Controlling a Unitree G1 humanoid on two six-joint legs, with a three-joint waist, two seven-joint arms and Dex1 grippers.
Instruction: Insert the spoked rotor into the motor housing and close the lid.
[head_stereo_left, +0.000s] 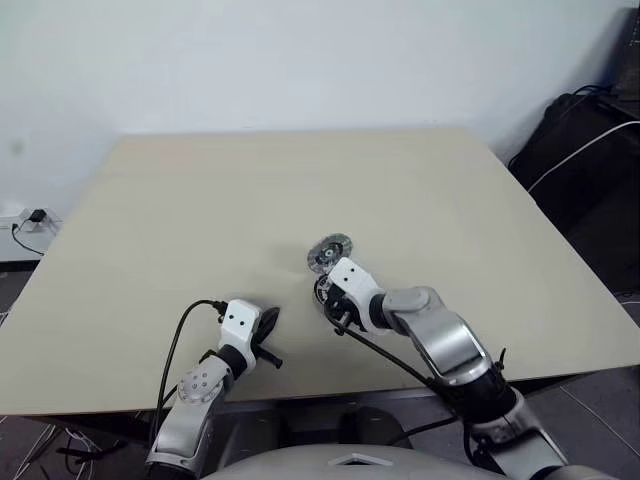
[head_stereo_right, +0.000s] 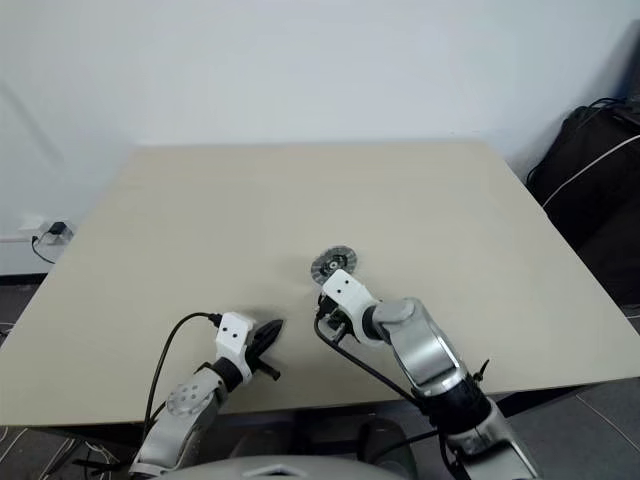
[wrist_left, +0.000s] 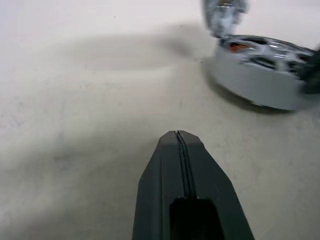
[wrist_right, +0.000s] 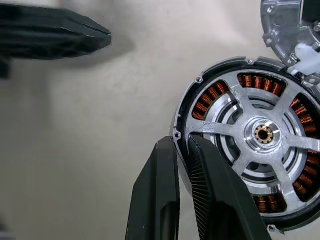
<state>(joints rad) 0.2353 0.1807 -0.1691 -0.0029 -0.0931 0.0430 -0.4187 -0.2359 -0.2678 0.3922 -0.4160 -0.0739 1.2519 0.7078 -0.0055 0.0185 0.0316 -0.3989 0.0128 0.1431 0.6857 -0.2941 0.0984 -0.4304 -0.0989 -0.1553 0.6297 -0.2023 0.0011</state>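
Black fingers of the right gripper (wrist_right: 182, 150) pinched the rim of the motor housing (wrist_right: 200, 107) on the table (head_stereo_left: 200, 200), shiny spoked rotor (wrist_right: 262, 134) already inside, hard and heavy-looking; the left gripper (wrist_left: 178, 137) sat shut and empty; the grey lid (head_stereo_left: 328, 251) lay just beyond, best gripped by its edge

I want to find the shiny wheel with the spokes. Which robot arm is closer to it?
The right. The right gripper is at the motor housing's rim, which sits between its jaws, the rotor lying in the motor housing. The left gripper rests apart on the table, jaws shut.
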